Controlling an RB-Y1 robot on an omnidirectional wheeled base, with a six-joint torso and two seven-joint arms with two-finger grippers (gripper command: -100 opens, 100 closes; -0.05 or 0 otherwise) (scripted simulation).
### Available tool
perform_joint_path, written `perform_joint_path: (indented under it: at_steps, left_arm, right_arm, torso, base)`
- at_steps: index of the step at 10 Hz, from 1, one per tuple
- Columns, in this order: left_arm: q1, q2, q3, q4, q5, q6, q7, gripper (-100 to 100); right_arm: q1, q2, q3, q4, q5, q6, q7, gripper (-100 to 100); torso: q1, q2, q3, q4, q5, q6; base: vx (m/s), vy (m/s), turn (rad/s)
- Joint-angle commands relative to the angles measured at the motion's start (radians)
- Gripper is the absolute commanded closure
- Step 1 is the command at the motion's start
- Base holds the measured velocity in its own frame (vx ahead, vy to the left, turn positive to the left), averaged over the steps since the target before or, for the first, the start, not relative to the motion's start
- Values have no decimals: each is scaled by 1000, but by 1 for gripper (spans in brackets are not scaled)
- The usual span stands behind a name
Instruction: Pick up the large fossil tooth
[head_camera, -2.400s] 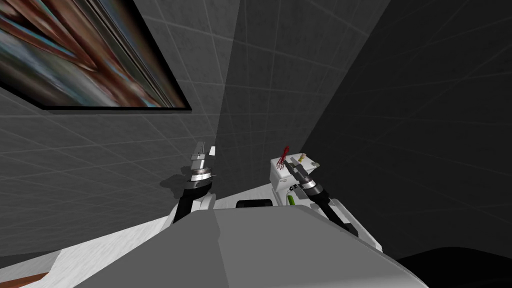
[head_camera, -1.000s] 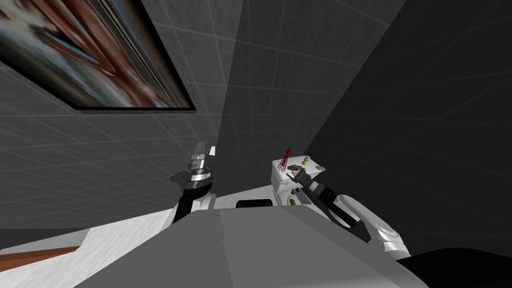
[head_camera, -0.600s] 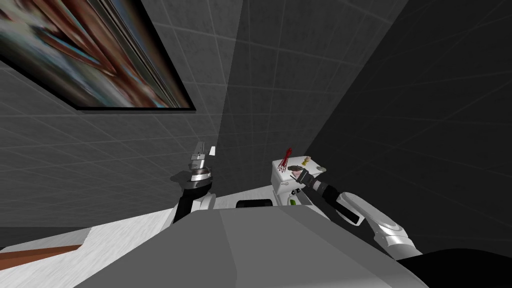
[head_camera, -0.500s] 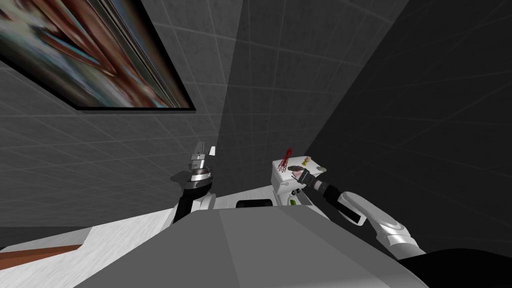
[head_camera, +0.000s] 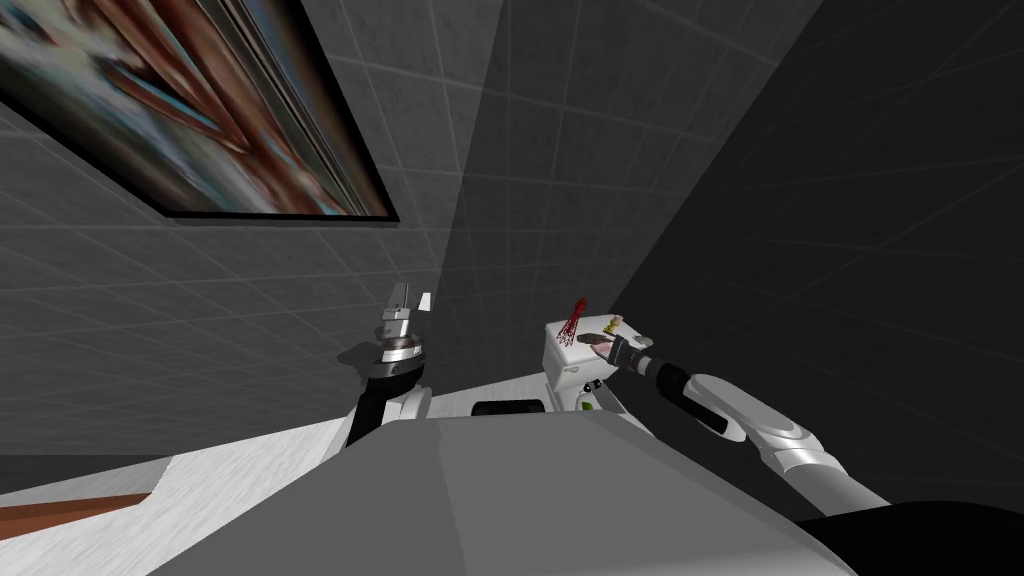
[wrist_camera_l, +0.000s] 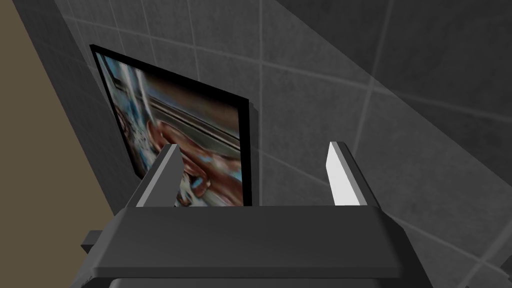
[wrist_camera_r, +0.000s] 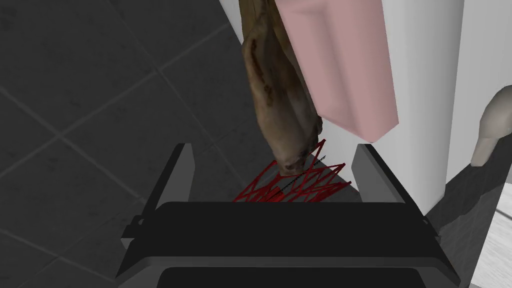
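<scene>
R pincer (wrist_camera_r: 275, 172): released; fingers wide apart, nothing pressed btwn them. Held low over top of white table (head_camera: 562, 368), R arm stretched fwd.
Fossil tooth (wrist_camera_r: 277, 95): brown, mottled, tapered. Found on table top. Narrow tip noted btwn R pincer's fingers, clear of both; not gripped. In head view seen as a small dark shape just ahead of the pincer.
Pink block (wrist_camera_r: 340, 65): flat-sided, just beside tooth, on the side twd the table's white surface. Contact w/ tooth not determinable.
Red wire lattice (wrist_camera_r: 295, 182): thin red struts, btwn the fingers, close to pincer body, at tooth's tip. In head view it is seen upright at the table top's left edge.
Pale rounded obj. (wrist_camera_r: 492, 125): light grey, beyond one finger, apart from tooth. Identity not determinable.
Yellowish item (head_camera: 613, 322): on far part of table top; too small to identify.
L pincer (wrist_camera_l: 255, 175): released, fingers apart, nothing held. L arm is raised upright, well apart from table.
</scene>
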Motion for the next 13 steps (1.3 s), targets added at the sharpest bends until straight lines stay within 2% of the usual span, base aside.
perform_joint_path:
  at_steps: [1,3,4,5,6,7,11,12,13]
  left_arm:
    - [0,0,0,0,0,0,0,0]
    - [0,0,0,0,0,0,0,0]
    - [0,0,0,0,0,0,0,0]
    - [0,0,0,0,0,0,0,0]
    - [0,0,0,0,0,0,0,0]
    - [0,0,0,0,0,0,0,0]
    - [0,0,0,0,0,0,0,0]
    - [0,0,0,0,0,0,0,0]
    - [0,0,0,0,0,0,0,0]
  right_arm:
    - [-9,-34,-2,34,27,15,32,-100]
    - [-22,-58,-1,64,51,26,62,-100]
    - [-19,-48,-4,59,42,18,55,-100]
    - [-20,-49,-5,62,42,18,59,0]
    - [-20,-49,-5,62,42,18,59,-100]
    - [-20,-49,-5,62,42,18,59,100]
    - [-20,-49,-5,62,42,18,59,100]
    - [-20,-49,-5,62,42,18,59,0]
    - [-9,-32,-40,64,44,51,95,-100]
  torso:
    - [0,0,0,0,0,0]
    - [-5,-2,-1,-1,-1,1]
    - [-5,-2,-1,-1,-1,1]
    - [-5,-2,-1,-1,-1,1]
    - [-5,-2,-1,-1,-1,1]
    - [-5,-2,-1,-1,-1,1]
    - [-5,-2,-1,-1,-1,1]
    - [-5,-2,-1,-1,-1,1]
    - [-5,-2,-1,-1,-1,1]
  base:
    - [9,9,-9]
    - [10,-2,-10]
    - [0,0,0]
    - [0,0,0]
    - [0,0,0]
    - [0,0,0]
    - [0,0,0]
    - [0,0,0]
    - [-3,51,-34]
